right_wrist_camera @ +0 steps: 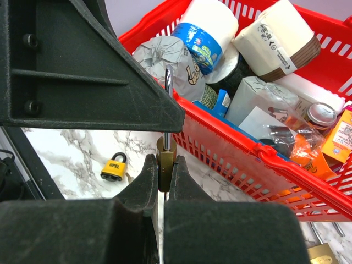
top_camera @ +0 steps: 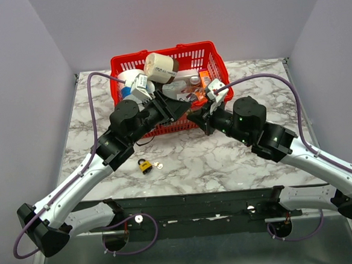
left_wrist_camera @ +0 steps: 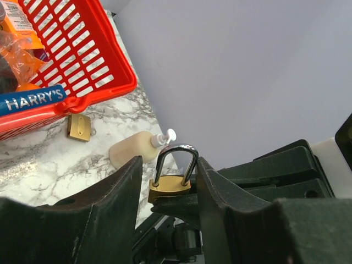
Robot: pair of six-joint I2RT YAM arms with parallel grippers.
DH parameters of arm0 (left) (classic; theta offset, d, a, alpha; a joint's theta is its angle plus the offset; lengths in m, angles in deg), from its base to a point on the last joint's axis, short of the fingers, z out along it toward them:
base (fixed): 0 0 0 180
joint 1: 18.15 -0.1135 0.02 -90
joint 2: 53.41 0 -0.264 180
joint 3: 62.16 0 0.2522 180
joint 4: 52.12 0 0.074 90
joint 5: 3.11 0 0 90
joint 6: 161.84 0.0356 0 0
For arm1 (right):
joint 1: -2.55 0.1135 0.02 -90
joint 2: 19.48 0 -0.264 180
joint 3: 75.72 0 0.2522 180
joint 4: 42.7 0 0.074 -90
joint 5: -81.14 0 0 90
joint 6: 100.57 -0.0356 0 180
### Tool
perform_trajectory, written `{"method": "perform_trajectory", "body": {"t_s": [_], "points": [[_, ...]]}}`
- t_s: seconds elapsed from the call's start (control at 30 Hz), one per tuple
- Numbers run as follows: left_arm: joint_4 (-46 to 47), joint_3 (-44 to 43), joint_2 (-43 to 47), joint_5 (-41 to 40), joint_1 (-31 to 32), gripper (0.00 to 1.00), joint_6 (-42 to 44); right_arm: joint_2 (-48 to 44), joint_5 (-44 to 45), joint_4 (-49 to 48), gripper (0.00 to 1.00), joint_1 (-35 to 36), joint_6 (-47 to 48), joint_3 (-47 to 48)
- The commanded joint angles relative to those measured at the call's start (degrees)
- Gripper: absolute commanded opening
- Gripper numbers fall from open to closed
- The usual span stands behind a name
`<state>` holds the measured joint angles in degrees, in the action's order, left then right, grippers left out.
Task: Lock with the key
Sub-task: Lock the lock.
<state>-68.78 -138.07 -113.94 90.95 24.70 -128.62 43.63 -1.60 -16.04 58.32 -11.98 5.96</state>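
Brass padlock (right_wrist_camera: 165,158), shackle up, is pinched by its body between the closed fingers of the right gripper (right_wrist_camera: 164,171), held just in front of the near wall of the red basket (right_wrist_camera: 221,137). The left gripper (left_wrist_camera: 169,168) straddles the same lock, jaws parted, one finger either side of the shackle, a thin gap showing beside the body.

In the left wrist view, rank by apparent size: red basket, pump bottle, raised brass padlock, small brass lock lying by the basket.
1. the red basket, though cropped
2. the raised brass padlock and the pump bottle: about alike, and the padlock is nearer the camera, so no ranking
3. the small brass lock
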Motion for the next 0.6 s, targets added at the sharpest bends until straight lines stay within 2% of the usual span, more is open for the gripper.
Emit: {"method": "perform_trajectory", "body": {"t_s": [0.0,0.1,0.2,0.23,0.27,0.3,0.33,0.37,0.47,0.57], "points": [[-1.06,-0.34,-0.46,-1.68,1.09,0.5,-0.62,0.08,1.08,-3.85,0.01,0.57,0.71,-0.33],[-0.53,-0.08,-0.64,-1.68,1.27,0.47,-0.62,-0.01,0.47,-3.85,0.01,0.57,0.79,-0.42],[-0.44,-0.08,-0.81,-1.59,1.27,0.32,-0.62,-0.01,0.03,-3.68,0.01,0.66,0.79,-0.68],[-0.53,-0.08,-0.73,-1.77,1.36,0.23,-0.62,-0.18,-0.32,-3.68,0.01,0.66,0.79,-0.86],[-0.62,-0.16,-0.55,-1.77,1.27,0.18,-0.36,-0.27,-0.85,-3.42,0.02,0.57,0.79,-0.86],[-0.71,-0.08,-0.46,-1.86,1.27,0.13,0.08,-0.27,-1.46,-3.24,0.08,0.57,0.79,-1.12],[-0.97,-0.16,-0.29,-2.12,1.18,0.02,0.34,-0.44,-1.47,-3.15,0.15,0.57,0.62,-1.21],[-1.41,-0.16,0.06,-2.29,1.01,0.0,0.7,-0.79,-1.64,-2.8,0.28,0.57,0.53,-1.3],[-0.89,-0.08,1.03,-1.07,-0.39,0.0,1.4,-1.41,-1.64,-0.09,0.45,0.66,0.09,-0.95],[-0.53,0.01,1.99,0.42,-1.36,0.0,2.37,-2.46,-1.47,2.02,0.51,0.48,0.18,-1.12]]}}
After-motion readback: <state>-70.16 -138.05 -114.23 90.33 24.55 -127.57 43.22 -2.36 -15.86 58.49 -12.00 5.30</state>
